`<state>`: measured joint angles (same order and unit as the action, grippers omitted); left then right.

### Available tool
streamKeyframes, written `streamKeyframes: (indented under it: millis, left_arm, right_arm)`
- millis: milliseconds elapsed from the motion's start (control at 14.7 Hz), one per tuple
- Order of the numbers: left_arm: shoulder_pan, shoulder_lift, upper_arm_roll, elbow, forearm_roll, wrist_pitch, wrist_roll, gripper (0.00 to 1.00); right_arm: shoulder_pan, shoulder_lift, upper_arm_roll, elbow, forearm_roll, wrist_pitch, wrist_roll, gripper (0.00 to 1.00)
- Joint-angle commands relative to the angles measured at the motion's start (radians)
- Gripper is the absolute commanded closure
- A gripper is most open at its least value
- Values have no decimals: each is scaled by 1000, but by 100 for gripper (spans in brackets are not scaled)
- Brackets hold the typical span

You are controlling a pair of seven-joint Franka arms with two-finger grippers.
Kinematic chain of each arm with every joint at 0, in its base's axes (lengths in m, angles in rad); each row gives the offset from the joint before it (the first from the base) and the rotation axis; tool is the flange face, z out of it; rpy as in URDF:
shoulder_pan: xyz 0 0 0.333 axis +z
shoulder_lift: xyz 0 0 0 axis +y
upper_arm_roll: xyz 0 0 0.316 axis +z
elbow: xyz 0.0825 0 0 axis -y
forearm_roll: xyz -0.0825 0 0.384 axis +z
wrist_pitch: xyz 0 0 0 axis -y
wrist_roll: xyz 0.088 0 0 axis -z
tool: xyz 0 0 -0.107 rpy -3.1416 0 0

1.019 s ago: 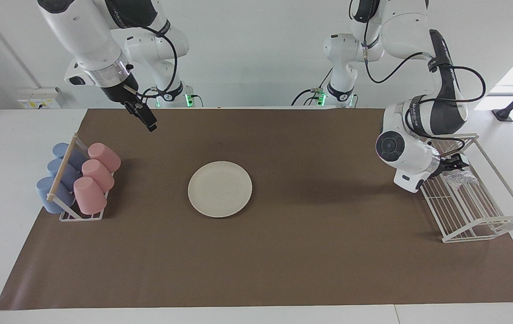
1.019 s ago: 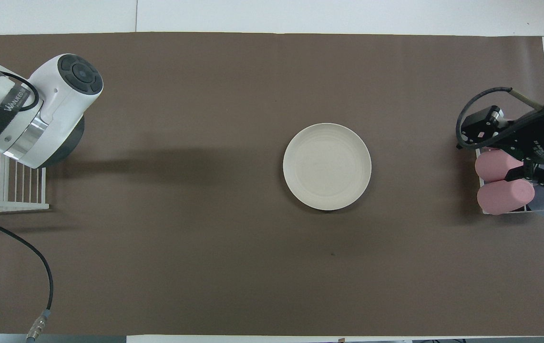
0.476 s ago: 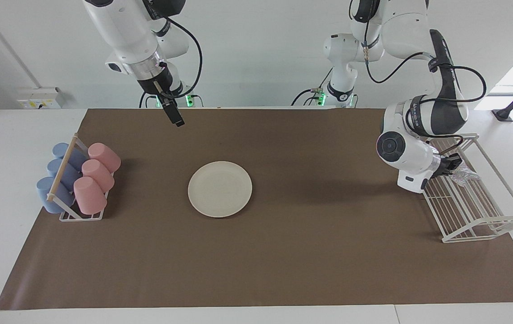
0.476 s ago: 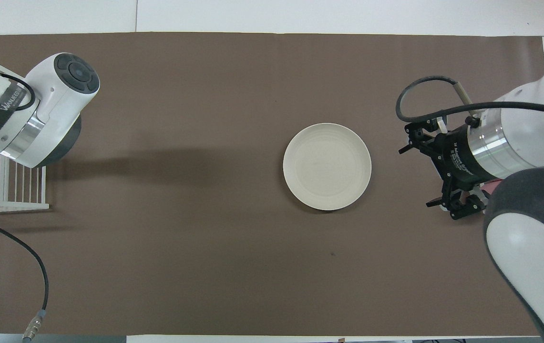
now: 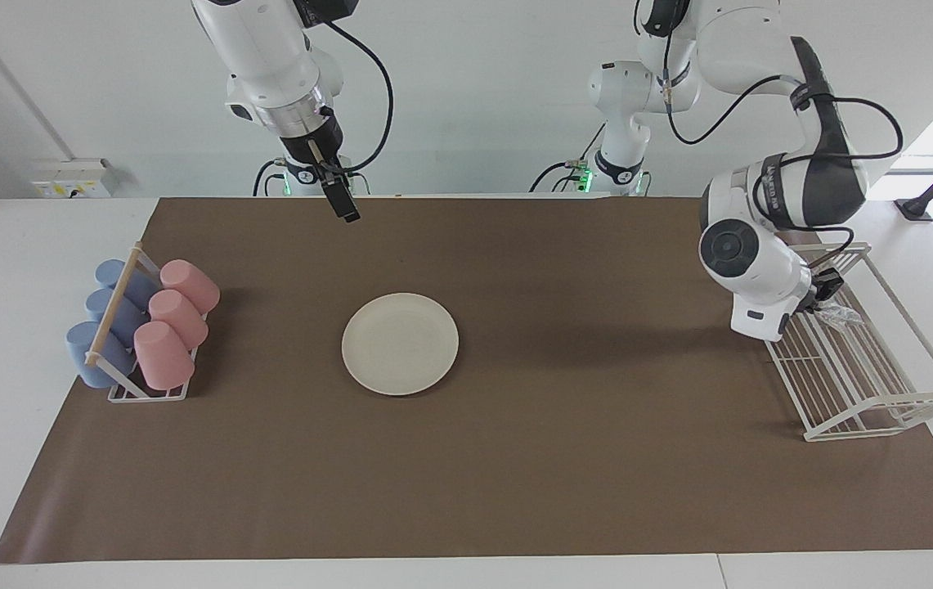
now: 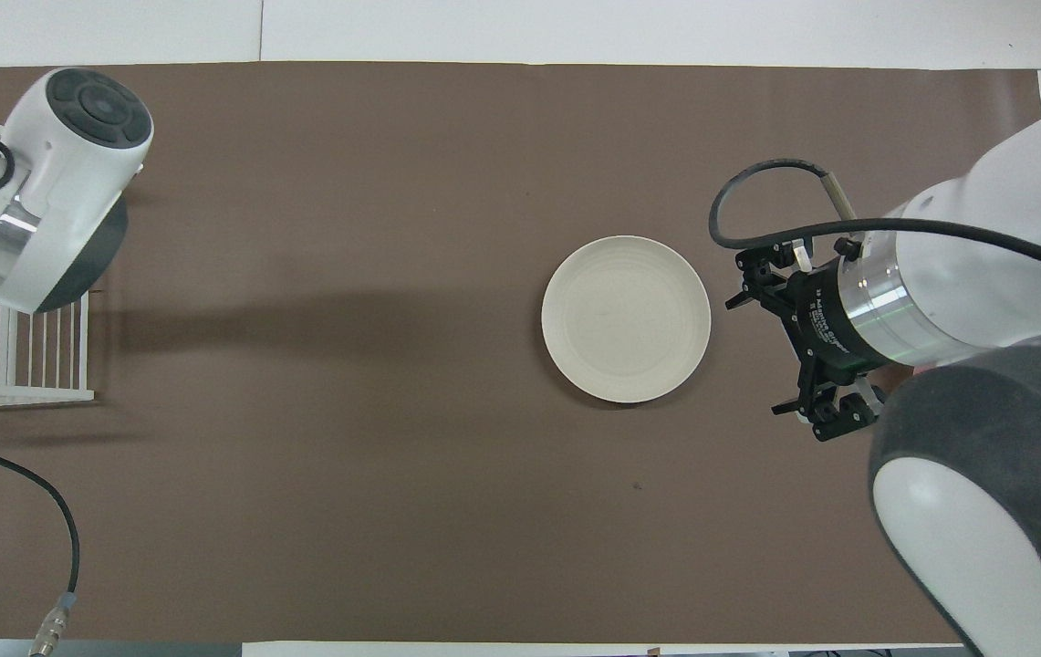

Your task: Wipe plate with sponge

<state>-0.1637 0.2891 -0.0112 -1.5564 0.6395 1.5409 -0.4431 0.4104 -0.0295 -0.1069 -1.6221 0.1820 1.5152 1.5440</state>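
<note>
The cream-white plate [image 5: 400, 343] [image 6: 626, 319] lies flat on the brown mat, mid-table. My left gripper [image 5: 828, 298] is inside the white wire rack [image 5: 867, 384] at the left arm's end of the table. It is shut on the sponge [image 5: 841, 315], a silvery wrinkly wad held just above the rack's wires. In the overhead view the left wrist hides that gripper. My right gripper [image 5: 345, 209] [image 6: 771, 351] hangs open and empty, high over the mat beside the plate, toward the right arm's end.
A small rack [image 5: 139, 327] with pink and blue cups lying on their sides stands at the right arm's end of the table. The wire rack [image 6: 14, 356] shows partly under the left wrist. Bare mat surrounds the plate.
The left gripper closed on the sponge and rose a little inside the wire rack. The right arm swung away from the cup rack toward the middle of the table, staying high.
</note>
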Motion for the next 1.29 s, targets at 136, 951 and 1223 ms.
streamKeyframes:
  millis: [136, 951, 1223]
  left_arm:
    - [0, -51, 16, 176, -471, -186, -5, 100]
    - [119, -424, 25, -446, -1548, 134, 168, 100]
    - [89, -541, 19, -663, -1787, 199, 405, 100]
  right_arm:
    - [1, -26, 0, -27, 16, 10, 24, 0]
    - [148, -35, 0, -61, 16, 152, 324, 0]
    - [261, -69, 0, -142, 17, 247, 450, 0]
